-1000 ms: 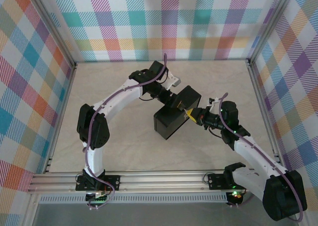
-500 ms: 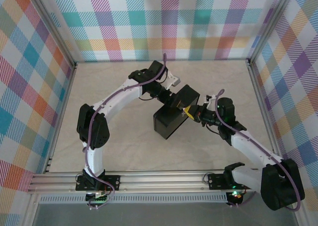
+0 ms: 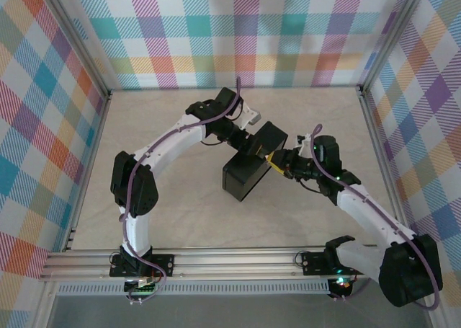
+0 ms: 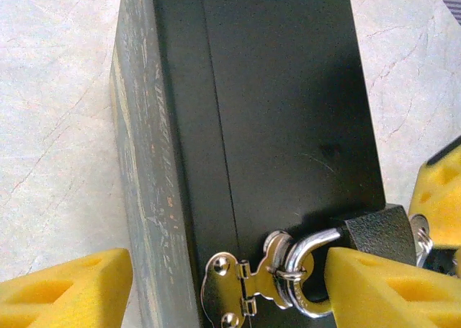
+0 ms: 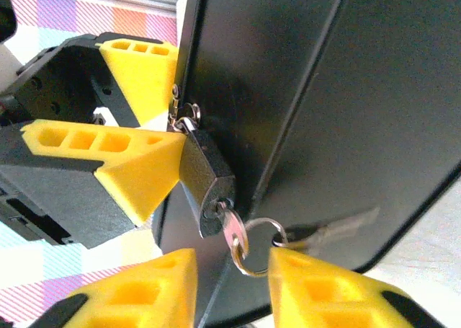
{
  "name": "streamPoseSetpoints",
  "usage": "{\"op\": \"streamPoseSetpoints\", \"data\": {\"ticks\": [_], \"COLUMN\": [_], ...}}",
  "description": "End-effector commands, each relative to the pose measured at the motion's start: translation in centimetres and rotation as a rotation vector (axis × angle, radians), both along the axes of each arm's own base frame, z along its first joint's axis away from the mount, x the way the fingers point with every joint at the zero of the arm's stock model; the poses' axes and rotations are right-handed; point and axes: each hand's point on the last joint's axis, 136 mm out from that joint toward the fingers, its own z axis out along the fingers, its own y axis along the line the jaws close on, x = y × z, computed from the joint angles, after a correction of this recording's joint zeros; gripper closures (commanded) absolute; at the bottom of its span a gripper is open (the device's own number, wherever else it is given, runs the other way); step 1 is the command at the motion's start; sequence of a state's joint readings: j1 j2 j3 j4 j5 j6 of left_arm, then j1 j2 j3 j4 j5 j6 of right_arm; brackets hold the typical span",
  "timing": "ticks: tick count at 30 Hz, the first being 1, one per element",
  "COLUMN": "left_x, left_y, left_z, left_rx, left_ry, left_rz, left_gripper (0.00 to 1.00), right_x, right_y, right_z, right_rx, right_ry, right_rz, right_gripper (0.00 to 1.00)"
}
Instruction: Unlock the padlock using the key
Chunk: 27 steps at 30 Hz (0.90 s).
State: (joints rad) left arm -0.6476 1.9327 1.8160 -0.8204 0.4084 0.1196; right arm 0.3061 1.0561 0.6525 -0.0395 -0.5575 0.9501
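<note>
Right gripper (image 5: 230, 288) sits just right of mid-table. Its fingers are parted, one on each side of the key (image 5: 231, 231), and they aren't pinching it. The key is pushed into the end of the padlock (image 5: 207, 180), head sticking out toward those fingers. The padlock hangs by its shackle through the hasp (image 4: 234, 288) on the dark front face of the box (image 5: 324, 112), roughly mid-table. One shackle leg is hidden, so I can't tell if it's popped. The box is tipped so its painted lid faces sideways, resting on the pale table (image 4: 50, 126). Farthest back, the left gripper (image 4: 227, 267) straddles that end of the box with fingers spread wide. One is by the lid, the other's tip is right against the padlock body. Can't tell if it's actually squeezing.
</note>
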Motion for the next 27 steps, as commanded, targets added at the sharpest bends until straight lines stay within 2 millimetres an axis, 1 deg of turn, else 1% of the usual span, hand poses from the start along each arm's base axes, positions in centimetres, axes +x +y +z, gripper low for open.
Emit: {"op": "streamPoseSetpoints", "data": {"ticks": [1,4,7,9,11,13,15,17,19,21,22,24,27], "left_x": [-0.9,-0.7,-0.6,-0.5,-0.5,-0.4,-0.4,-0.6,-0.6,-0.6,-0.5,-0.4,-0.2], "left_y": [0.4,0.6,0.7,0.8,0.7,0.6,0.4,0.1,-0.2,-0.3,-0.4,-0.4,-0.5], "left_z": [1.0,1.4,1.7,2.0,2.1,2.2,2.4,2.9,3.4,3.8,3.9,3.9,4.2], "left_rx": [0.005,-0.001,-0.007,-0.013,-0.016,-0.021,-0.033,-0.056,-0.078,-0.093,-0.095,-0.096,-0.104], "left_ry": [0.024,0.014,0.010,0.008,0.009,0.009,0.014,0.017,0.015,0.012,0.012,0.011,0.010], "left_rz": [-0.006,-0.001,0.005,0.007,0.006,0.007,0.007,0.004,0.004,0.004,0.005,0.010,0.017], "left_gripper": [0.29,0.29,0.29,0.29,0.29,0.29,0.29,0.28,0.27,0.27,0.27,0.26,0.26], "right_x": [-1.4,-1.7,-1.5,-0.9,0.1,1.6,2.7,3.0,2.7,2.3,2.1,1.7,1.2], "right_y": [-1.5,-2.5,-2.8,-3.1,-3.9,-5.0,-5.2,-4.3,-3.1,-2.5,-2.2,-1.6,-1.1], "right_z": [-0.2,0.5,1.2,1.2,0.9,0.7,1.1,1.8,2.6,2.8,2.7,1.9,0.6], "right_rx": [-0.105,-0.145,-0.210,-0.273,-0.362,-0.476,-0.526,-0.548,-0.565,-0.565,-0.558,-0.560,-0.621], "right_ry": [-0.009,-0.033,-0.090,-0.144,-0.205,-0.311,-0.432,-0.587,-0.750,-0.836,-0.863,-0.892,-0.941], "right_rz": [0.059,0.081,0.117,0.137,0.133,0.109,0.103,0.138,0.180,0.198,0.215,0.265,0.319], "right_gripper": [0.60,0.53,0.54,0.57,0.63,0.69,0.72,0.73,0.73,0.72,0.72,0.73,0.74]}}
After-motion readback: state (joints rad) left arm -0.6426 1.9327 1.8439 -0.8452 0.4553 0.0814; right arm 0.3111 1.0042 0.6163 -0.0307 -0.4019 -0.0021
